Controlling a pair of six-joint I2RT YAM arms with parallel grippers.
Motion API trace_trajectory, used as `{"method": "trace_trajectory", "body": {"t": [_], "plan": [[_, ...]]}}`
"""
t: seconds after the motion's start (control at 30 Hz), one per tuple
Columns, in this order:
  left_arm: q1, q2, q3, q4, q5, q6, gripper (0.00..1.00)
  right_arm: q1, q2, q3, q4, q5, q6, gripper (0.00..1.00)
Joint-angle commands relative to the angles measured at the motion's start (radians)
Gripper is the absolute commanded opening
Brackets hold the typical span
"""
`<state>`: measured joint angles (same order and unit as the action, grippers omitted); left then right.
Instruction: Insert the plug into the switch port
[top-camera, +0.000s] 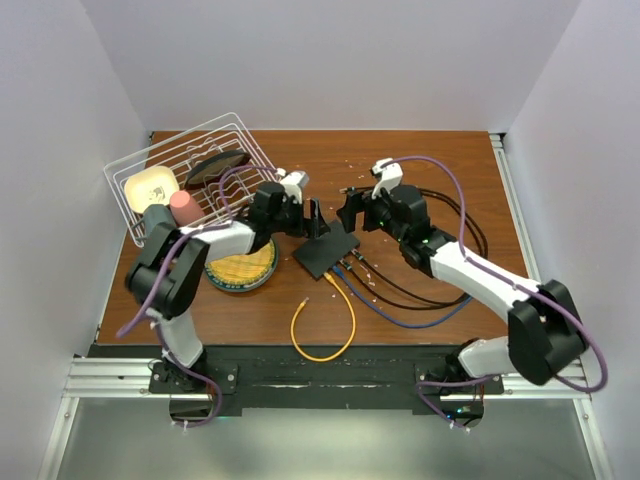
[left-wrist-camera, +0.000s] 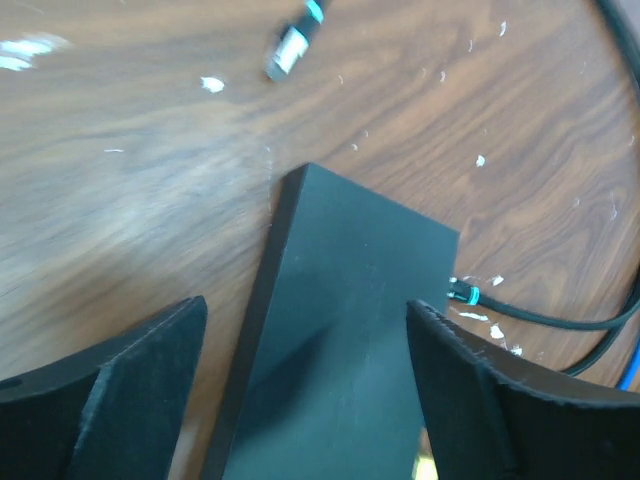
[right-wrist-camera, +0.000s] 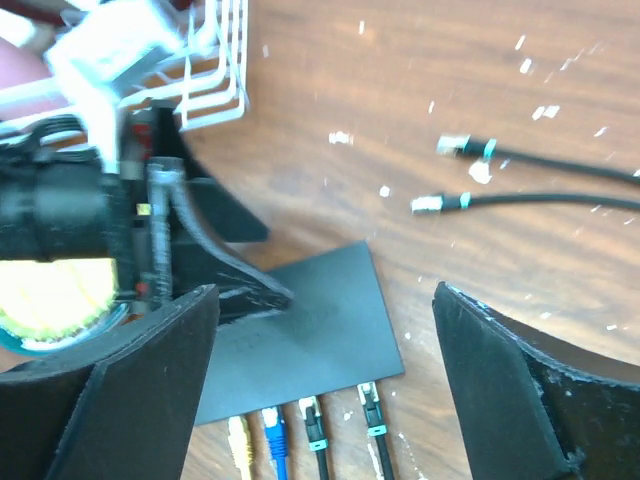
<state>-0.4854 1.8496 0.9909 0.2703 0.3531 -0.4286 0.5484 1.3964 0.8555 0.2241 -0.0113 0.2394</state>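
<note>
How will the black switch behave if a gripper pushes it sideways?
The switch is a flat, rigid box on the smooth table, so it would probably slide, not tip. Its four plugged cables would likely drag and make it pivot. Being thin, it is probably light.

We view the whole table (top-camera: 400, 150) from above and behind, facing down, with the arm bases (top-camera: 190, 375) at the bottom edge. Each wrist camera looks steeply down from close range between its own fingers (left-wrist-camera: 120, 390). All three views share the black switch (top-camera: 325, 255) and surrounding wood.
</note>
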Motion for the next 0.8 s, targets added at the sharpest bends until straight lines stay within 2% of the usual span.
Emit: {"method": "trace_trajectory", "body": {"t": [0.0, 0.1, 0.23, 0.47, 0.77], "plan": [[0.008, -0.219, -0.058, 0.047, -0.12, -0.006, 0.94, -0.004, -0.13, -0.01, -0.038, 0.083, -0.015, 0.98], [0.008, -0.323, -0.097, 0.055, -0.172, 0.014, 1.0, -0.005, -0.238, -0.03, -0.071, 0.096, -0.02, 0.99], [0.008, -0.443, -0.159, 0.093, -0.206, 0.05, 1.0, -0.004, -0.368, -0.056, -0.132, 0.12, -0.017, 0.99], [0.008, -0.624, -0.193, 0.06, -0.235, 0.073, 1.0, -0.005, -0.586, -0.15, -0.196, 0.145, -0.022, 0.98], [0.008, -0.799, -0.256, 0.04, -0.327, 0.126, 1.0, -0.005, -0.678, -0.142, -0.284, 0.142, -0.051, 0.99]]}}
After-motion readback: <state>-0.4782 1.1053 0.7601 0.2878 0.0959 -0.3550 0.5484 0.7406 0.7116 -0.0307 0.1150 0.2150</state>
